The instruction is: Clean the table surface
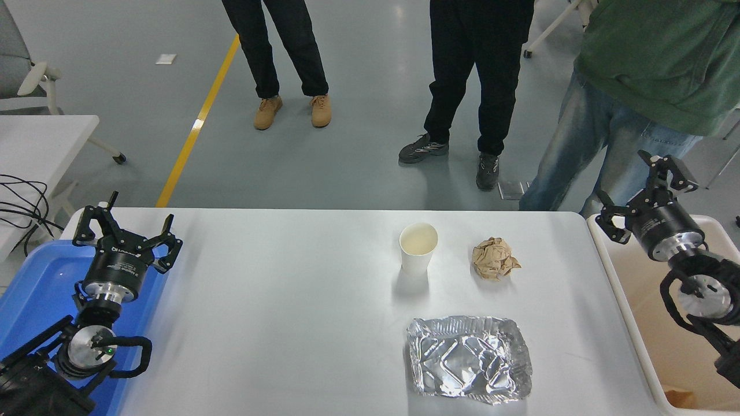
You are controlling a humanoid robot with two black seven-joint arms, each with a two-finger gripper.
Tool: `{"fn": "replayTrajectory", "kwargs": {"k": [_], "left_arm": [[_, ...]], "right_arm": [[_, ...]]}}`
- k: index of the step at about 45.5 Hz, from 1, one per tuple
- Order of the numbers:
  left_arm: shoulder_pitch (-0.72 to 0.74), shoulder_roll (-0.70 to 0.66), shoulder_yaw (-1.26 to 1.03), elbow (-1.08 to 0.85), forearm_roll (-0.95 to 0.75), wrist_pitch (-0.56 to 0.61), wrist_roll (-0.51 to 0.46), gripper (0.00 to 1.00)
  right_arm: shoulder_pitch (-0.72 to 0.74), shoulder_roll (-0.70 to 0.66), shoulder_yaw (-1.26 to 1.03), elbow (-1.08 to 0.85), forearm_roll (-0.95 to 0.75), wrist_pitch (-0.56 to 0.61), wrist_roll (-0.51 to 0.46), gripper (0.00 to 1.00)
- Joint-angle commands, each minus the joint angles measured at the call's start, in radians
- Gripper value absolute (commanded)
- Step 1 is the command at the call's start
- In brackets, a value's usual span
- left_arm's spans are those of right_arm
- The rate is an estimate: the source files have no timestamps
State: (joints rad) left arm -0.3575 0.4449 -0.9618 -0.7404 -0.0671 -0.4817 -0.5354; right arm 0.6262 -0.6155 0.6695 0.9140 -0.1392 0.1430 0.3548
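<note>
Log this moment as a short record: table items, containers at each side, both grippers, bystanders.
table surface: holds three items
paper cup: upright, far centre
crumpled brown paper: right of cup
foil tray: near edge
blue tray: left of table
beige bin: right of table
left gripper: open, above blue tray
right gripper: open, above bin
people: three standing beyond table

My left gripper (126,233) sits parked lower left, jaws spread; right gripper (646,190) hangs at right edge, jaws apart.
</note>
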Motion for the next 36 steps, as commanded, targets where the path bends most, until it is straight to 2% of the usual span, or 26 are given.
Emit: {"fn": "replayTrajectory", "kwargs": {"k": [1,7,12,20,31,36], "left_arm": [[0.000,0.000,0.000,0.001,0.000,0.000,0.000,0.99],[0.000,0.000,0.000,0.001,0.000,0.000,0.000,0.99],[0.000,0.000,0.000,0.001,0.000,0.000,0.000,0.99],[0.000,0.000,0.000,-0.001,0.000,0.000,0.000,0.99],[0.000,0.000,0.000,0.001,0.000,0.000,0.000,0.99],[0.000,0.000,0.000,0.001,0.000,0.000,0.000,0.99]], "right_arm": [[0.099,-0.056,-0.172,0.152,-0.131,-0.002,-0.013,1.00],[0.162,-0.069,-0.231,0.206,-0.217,-0.005,-0.068,1.00],[0.196,-0.082,-0.248,0.230,-0.260,-0.005,-0.167,1.00],[0.230,-0.104,-0.243,0.302,-0.444,-0.005,-0.345,1.00],[0.337,-0.102,-0.318,0.371,-0.611,0.000,-0.419,1.00],[0.412,-0.093,-0.401,0.388,-0.755,0.000,-0.458,1.00]]}}
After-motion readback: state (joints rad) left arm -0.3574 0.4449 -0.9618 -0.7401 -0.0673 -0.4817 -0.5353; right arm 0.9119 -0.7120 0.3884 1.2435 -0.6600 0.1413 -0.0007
